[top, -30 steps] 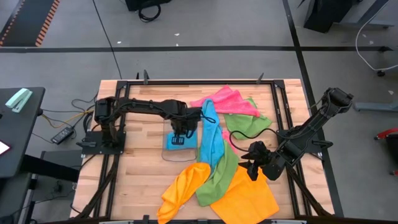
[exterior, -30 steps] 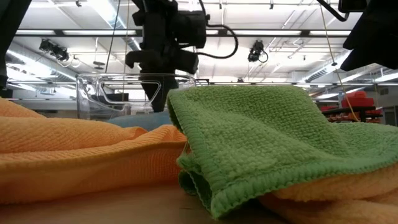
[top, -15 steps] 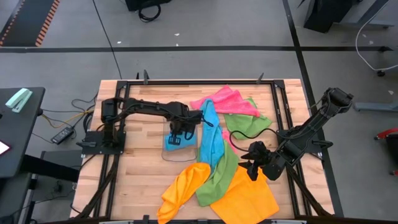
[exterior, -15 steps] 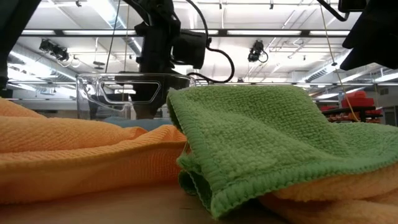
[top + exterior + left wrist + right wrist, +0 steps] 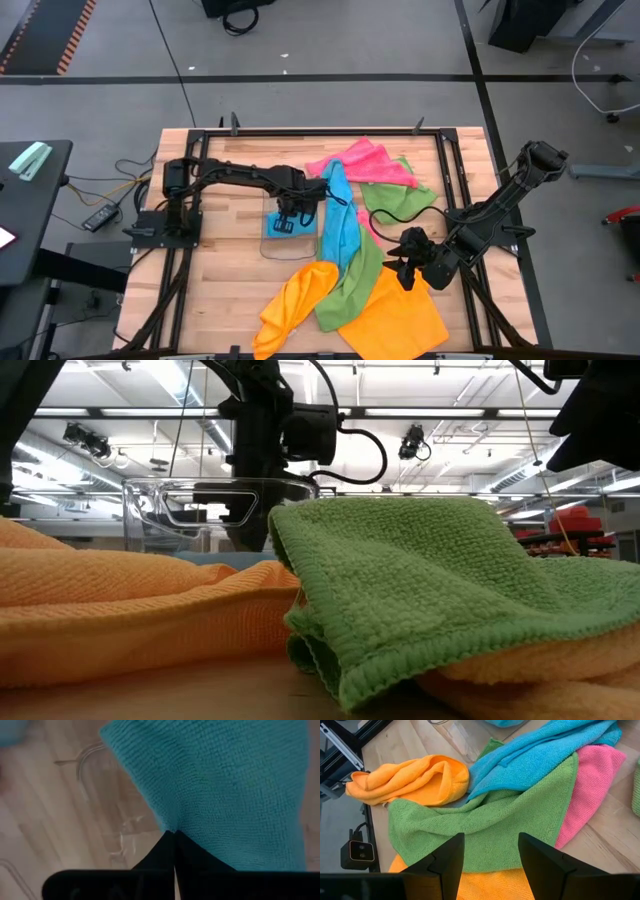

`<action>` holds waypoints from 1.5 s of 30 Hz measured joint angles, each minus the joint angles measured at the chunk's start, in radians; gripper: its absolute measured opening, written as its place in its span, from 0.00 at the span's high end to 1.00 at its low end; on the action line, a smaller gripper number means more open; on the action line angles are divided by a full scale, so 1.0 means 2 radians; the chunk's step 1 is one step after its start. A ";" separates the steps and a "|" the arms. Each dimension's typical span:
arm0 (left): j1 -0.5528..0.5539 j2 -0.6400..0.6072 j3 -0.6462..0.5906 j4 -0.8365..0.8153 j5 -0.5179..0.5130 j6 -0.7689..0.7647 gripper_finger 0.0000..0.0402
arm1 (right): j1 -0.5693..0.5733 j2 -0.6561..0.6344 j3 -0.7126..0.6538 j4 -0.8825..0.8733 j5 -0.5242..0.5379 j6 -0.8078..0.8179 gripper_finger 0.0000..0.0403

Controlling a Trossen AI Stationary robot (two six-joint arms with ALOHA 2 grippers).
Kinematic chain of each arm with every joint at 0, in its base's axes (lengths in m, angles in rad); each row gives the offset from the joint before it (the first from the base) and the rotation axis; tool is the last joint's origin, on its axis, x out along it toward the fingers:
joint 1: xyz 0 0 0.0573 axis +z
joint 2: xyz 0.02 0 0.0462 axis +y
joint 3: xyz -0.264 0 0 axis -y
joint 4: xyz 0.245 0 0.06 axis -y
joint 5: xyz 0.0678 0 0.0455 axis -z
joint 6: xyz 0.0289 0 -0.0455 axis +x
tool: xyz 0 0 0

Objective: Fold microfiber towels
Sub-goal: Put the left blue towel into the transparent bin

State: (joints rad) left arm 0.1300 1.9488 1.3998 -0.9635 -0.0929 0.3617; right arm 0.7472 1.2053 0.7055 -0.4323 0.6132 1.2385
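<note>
The folding looks barely started: hardly any of the cloths spread over the wooden surface lies flat or squared, so by my reading nearly all the work is left

The left end effector is pinched shut on a corner of a sky blue towel, as its wrist view shows, the teal cloth caught between the closed fingers with the clear plastic tray directly beneath it. The rest of that towel lies over the tray; another blue towel, in the heap, is draped over a green towel

The right end effector hovers with its fingers apart and holds nothing; just ahead of it lie the green towel, a flat orange towel under it, and a bunched orange towel beyond. A pink towel and a second green towel sit crumpled on the far side of the pile from it

What stands in the way: the towels overlap, so lifting the blue one in the heap may drag its neighbours, and the tray sits close under the left end effector, where it could be knocked
</note>
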 joint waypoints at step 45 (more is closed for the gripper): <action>-0.086 0.001 0.065 -0.027 0.120 -0.192 0.61 | -0.004 0.000 0.000 0.008 0.013 -0.030 0.51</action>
State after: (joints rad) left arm -0.0422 1.9512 1.5307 -1.0168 0.1467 -0.0229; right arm 0.7399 1.2053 0.7055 -0.4159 0.6399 1.1778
